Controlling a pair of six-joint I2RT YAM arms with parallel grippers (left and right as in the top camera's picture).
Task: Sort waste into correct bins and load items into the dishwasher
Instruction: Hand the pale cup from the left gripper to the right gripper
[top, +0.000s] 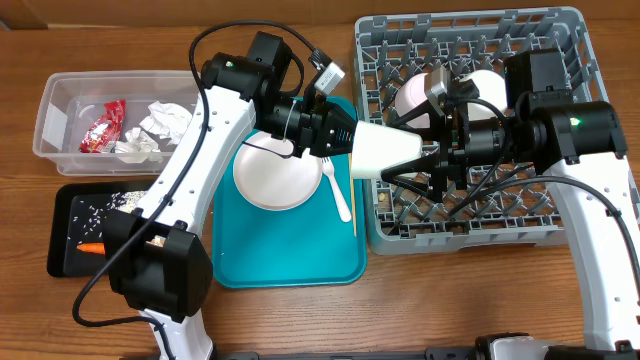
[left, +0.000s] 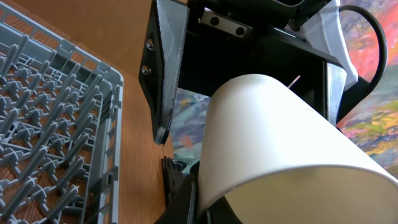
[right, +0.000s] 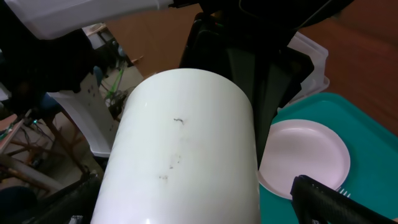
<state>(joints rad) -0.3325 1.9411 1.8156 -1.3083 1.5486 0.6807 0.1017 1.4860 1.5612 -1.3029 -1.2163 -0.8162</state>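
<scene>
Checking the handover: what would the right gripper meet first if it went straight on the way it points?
The small white tapered cup held by the left gripper. The right gripper's open jaws seem to flank its near end.

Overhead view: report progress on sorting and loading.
Done: shiny red snack wrapper and crumpled white napkins in the clear plastic tub; small orange carrot and rice in the shallow black tray; white bowls in the grey plastic dish rack. In hand: left gripper holds the small white cup, open right gripper around it. Left: white round plate, white plastic fork, thin wooden stick on the teal tray.
</scene>
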